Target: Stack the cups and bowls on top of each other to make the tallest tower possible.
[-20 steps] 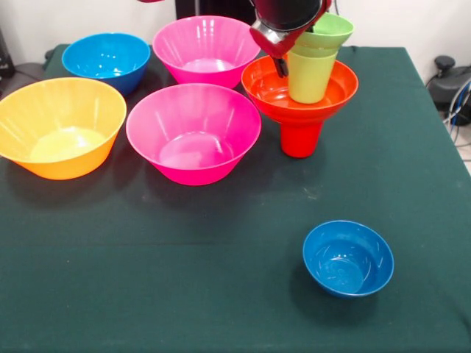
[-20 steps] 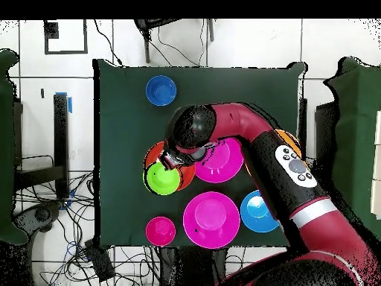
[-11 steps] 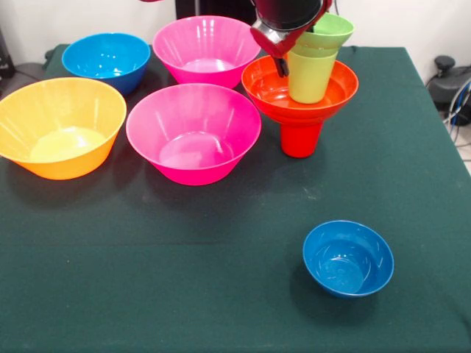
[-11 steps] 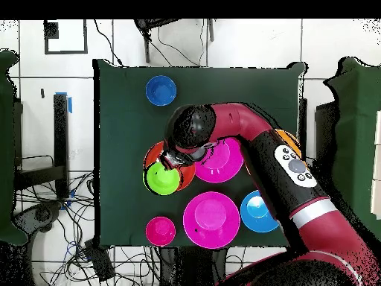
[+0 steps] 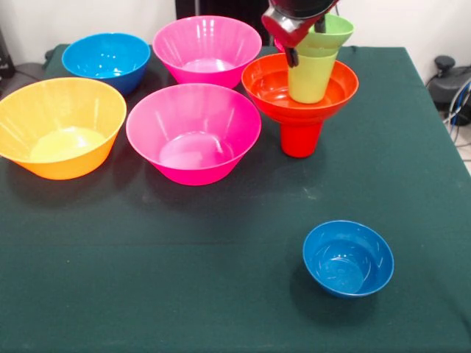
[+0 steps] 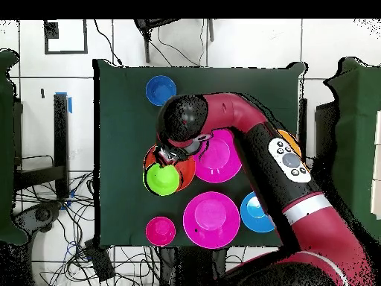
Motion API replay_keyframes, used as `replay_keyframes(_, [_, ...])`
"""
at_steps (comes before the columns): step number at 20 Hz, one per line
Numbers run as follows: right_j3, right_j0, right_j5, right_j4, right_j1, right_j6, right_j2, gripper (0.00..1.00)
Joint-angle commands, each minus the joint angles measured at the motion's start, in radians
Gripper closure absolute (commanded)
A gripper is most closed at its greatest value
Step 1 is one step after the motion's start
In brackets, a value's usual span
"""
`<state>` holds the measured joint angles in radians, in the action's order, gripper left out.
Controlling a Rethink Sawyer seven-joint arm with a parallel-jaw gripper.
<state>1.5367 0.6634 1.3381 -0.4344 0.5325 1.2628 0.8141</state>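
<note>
The tower stands at the back right in the front view. Its base is a red cup (image 5: 300, 140), which carries the wide red-orange bowl (image 5: 266, 90). In that bowl sits a lime-green cup (image 5: 310, 79), topped by a small green bowl (image 5: 330, 31). My gripper (image 5: 306, 44) hangs open over the tower's left side, one finger (image 5: 293, 59) outside the green cup, and it is not gripping anything. From overhead the gripper (image 6: 175, 153) sits beside the green top (image 6: 162, 179). A small blue bowl (image 5: 347, 257) lies alone near the front.
Left of the tower are two big pink bowls (image 5: 193, 134) (image 5: 206, 45), a yellow-orange bowl (image 5: 59, 126) and a mid-sized blue bowl (image 5: 105, 59). Overhead, a small pinkish-red bowl (image 6: 160, 231) sits near the table's bottom edge. The arm (image 6: 253, 134) covers part of the bowls.
My gripper has risen and shifted right in the front view, away from the red-orange bowl's inside. The green pieces and the rest of the tower have stayed put.
</note>
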Motion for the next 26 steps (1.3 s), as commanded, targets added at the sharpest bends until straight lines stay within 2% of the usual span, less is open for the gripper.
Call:
replay_keyframes(1, [-0.121,-0.058,0.167,0.019,0.033,-0.108,0.012,0.0])
replay_keyframes(9, [-0.142,-0.063,0.227,0.021,0.05,-0.119,0.009,0.0])
replay_keyframes(20, [-0.113,-0.048,0.187,0.006,0.044,-0.132,0.003,0.0])
replay_keyframes(23, [-0.109,-0.044,0.13,-0.019,0.04,-0.132,-0.003,0.0])
replay_keyframes(26, [-0.102,-0.009,0.085,-0.016,0.024,-0.188,0.021,0.0])
